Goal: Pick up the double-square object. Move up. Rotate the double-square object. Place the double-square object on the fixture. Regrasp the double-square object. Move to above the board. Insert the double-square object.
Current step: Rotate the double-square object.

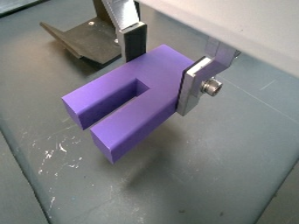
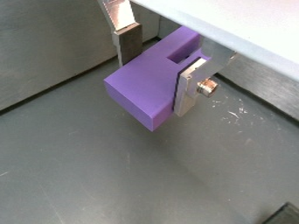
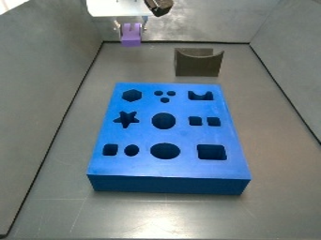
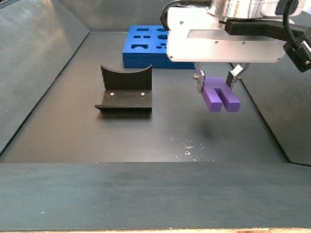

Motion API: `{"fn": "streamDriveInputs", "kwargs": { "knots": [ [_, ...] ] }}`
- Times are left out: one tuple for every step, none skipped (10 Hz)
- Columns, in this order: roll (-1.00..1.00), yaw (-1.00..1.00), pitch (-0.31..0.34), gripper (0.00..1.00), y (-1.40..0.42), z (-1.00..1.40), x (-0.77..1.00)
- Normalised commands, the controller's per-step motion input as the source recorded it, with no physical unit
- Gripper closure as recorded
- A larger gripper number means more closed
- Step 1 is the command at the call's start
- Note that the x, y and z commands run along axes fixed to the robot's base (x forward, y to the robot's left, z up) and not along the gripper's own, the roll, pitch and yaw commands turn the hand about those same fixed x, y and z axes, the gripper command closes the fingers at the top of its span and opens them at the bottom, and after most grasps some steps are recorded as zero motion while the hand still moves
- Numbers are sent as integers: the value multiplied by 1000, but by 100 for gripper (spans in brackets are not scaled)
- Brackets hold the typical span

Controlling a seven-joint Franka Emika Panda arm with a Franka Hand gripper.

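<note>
Gripping the double-square object (image 1: 122,109), the gripper (image 1: 163,61) is seen with its jaws closed on the block's solid end, one silver finger (image 1: 197,85) pressed flat against one side face and the other finger (image 1: 131,33) against the opposite face. The piece is a light-purple plastic block with matte, clean faces and sharp edges. A rectangular slot is cut into it from one end, so that two parallel prongs are formed and a U shape is shown in a wrist view. In a wrist view (image 2: 152,83) the solid end is presented as a plain block, with the slot visible only behind the finger.

In a side view the block (image 4: 220,94) is found right of centre in the frame, hanging from the gripper (image 4: 219,76) with its prongs pointing toward the camera, and it is held clear of the grey floor, where a faint shadow is cast below it. The fixture (image 4: 124,89), dark and with a curved dip in its top edge, is placed left of centre, well apart from the block. The board (image 4: 145,45), bright blue with dark cut-outs, is set at the upper middle of the frame behind both.

In a side view the block (image 3: 130,36) is seen at the upper left, the fixture (image 3: 197,62) at upper centre, and the board (image 3: 170,136) across the middle.
</note>
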Motion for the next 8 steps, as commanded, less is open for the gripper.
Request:
{"fn": "streamDriveInputs", "kwargs": {
  "knots": [
    [1, 52, -11, 100, 2, -1000, 13],
    [-5, 53, -18, 100, -1, -1000, 25],
    [-15, 48, -21, 100, -3, -917, 35],
    [-26, 40, -22, 100, -2, -812, 42],
    [-41, 34, -23, 100, -1, -667, 48],
    [-52, 27, -30, 100, 2, -562, 46],
    [-62, 22, -37, 100, 6, -457, 45],
    [-72, 20, -39, 100, 6, -357, 44]
  ]
}}
